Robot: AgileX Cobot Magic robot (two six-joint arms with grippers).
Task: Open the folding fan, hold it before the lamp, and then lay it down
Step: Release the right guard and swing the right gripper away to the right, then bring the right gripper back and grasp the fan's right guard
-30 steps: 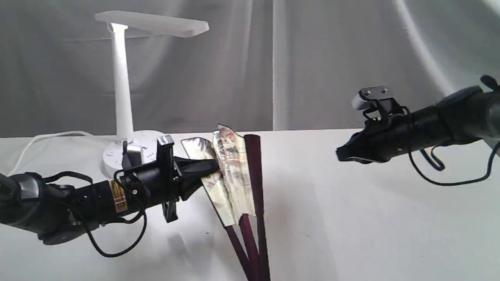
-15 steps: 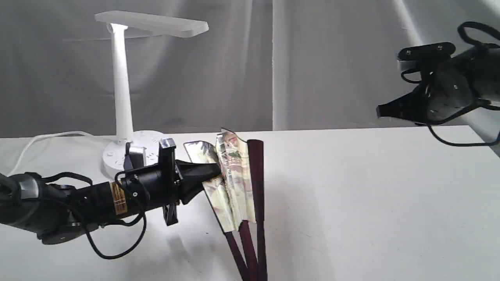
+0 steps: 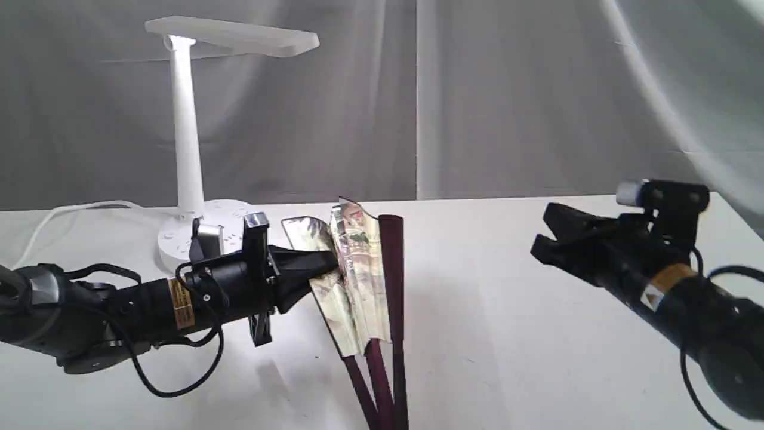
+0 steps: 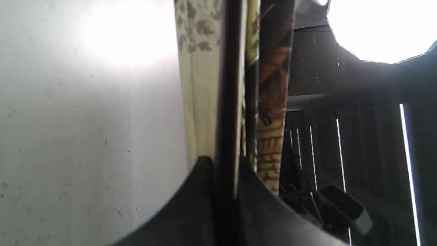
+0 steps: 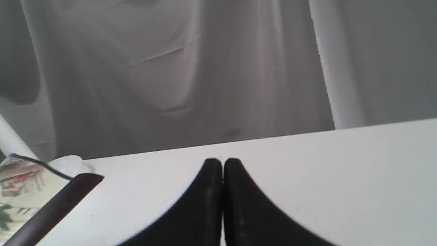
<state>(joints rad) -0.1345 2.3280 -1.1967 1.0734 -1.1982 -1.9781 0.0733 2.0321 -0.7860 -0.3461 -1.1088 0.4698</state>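
The folding fan (image 3: 358, 280) stands partly open in the middle of the exterior view, its maroon ribs meeting low near the front edge. My left gripper (image 3: 327, 261) is shut on the fan's leftmost rib (image 4: 227, 102), which runs between both fingers (image 4: 201, 198) in the left wrist view. The white lamp (image 3: 186, 137) stands behind and to the left, its base (image 3: 203, 230) just beyond my left wrist. My right gripper (image 3: 542, 233) hovers over the table at the right, well apart from the fan. Its fingertips (image 5: 222, 164) are shut on nothing. The fan's edge (image 5: 24, 191) shows in the right wrist view.
The lamp's white cord (image 3: 65, 210) trails off to the left across the white table (image 3: 477, 334). A grey curtain (image 3: 507, 95) hangs behind the table. Black cables loop under my left arm (image 3: 119, 310).
My right arm has risen a little and turned over the table at the right, pointing toward the fan. My left gripper and the fan have barely moved.
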